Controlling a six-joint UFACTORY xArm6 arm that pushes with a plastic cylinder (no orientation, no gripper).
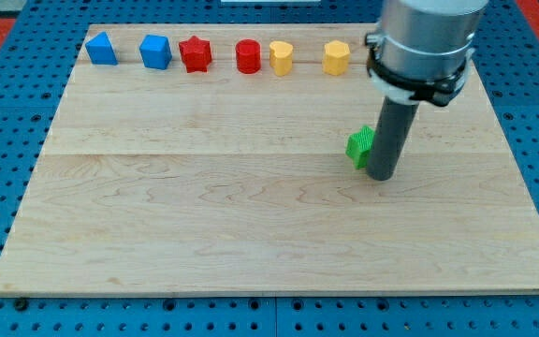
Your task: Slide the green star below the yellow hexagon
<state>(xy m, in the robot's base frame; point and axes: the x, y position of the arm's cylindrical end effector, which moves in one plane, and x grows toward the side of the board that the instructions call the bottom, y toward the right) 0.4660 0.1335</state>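
Note:
The green star [358, 146] lies on the wooden board right of centre, partly hidden behind my rod. My tip [382, 176] rests on the board just to the star's right and slightly below it, touching or nearly touching it. The yellow hexagon [336, 58] sits in the row along the view's top, above the star and a little to its left.
Along the top edge, from left to right, stand a blue triangle-like block [101, 49], a blue cube-like block [155, 51], a red star [195, 54], a red cylinder [248, 56] and a yellow heart [281, 57]. The arm's grey body [426, 42] hangs over the top right corner.

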